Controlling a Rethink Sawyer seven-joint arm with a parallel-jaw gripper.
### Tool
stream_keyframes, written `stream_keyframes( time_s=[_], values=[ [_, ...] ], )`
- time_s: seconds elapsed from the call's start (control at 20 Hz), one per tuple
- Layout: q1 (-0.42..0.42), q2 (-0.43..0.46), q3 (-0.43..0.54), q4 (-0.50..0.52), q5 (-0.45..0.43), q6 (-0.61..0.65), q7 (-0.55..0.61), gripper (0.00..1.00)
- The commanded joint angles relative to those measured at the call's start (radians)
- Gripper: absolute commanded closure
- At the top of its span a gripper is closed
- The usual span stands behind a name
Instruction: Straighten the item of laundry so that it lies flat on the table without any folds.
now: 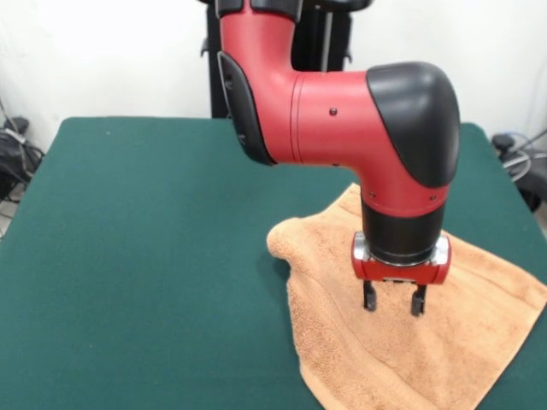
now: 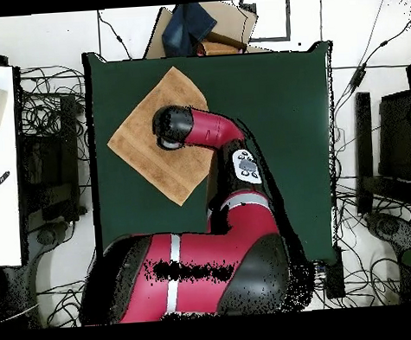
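Nearest the camera, the orange-tan terry towel point(image 1: 402, 342) lay toward the desk's point(image 1: 145, 256) four-o'clock side in the front view, its near corner running off the frame and a raised fold bunched along its ten-o'clock edge. Above its middle hung the tool point(image 1: 394, 301), released, both fingers apart and seemingly clear of the cloth. Pinching there would likely lift the centre and add wrinkles; dragging toward four o'clock risked pulling cloth over the desk edge.

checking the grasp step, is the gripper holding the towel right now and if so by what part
Nothing is held. The gripper hangs open above the middle of the towel, its fingers apart with no cloth between them.
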Motion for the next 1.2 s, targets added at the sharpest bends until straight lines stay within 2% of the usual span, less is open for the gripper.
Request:
stream_keyframes(
  time_s=[0.05,0.2,0.4,0.5,0.75,1.2],
  values=[
    [-0.028,0.136,0.096,0.018,0.017,-0.081,0.125,0.00],
    [-0.035,0.169,0.113,0.012,0.012,-0.127,0.120,0.00],
    [-0.046,0.159,0.128,0.041,0.008,-0.156,0.124,0.00],
    [-0.050,0.144,0.135,0.073,0.006,-0.172,0.132,0.00],
    [-0.023,0.073,0.131,0.207,0.027,-0.248,0.253,0.00],
    [-0.011,-0.017,0.144,0.362,0.100,-0.276,0.302,0.00]
  ],
)
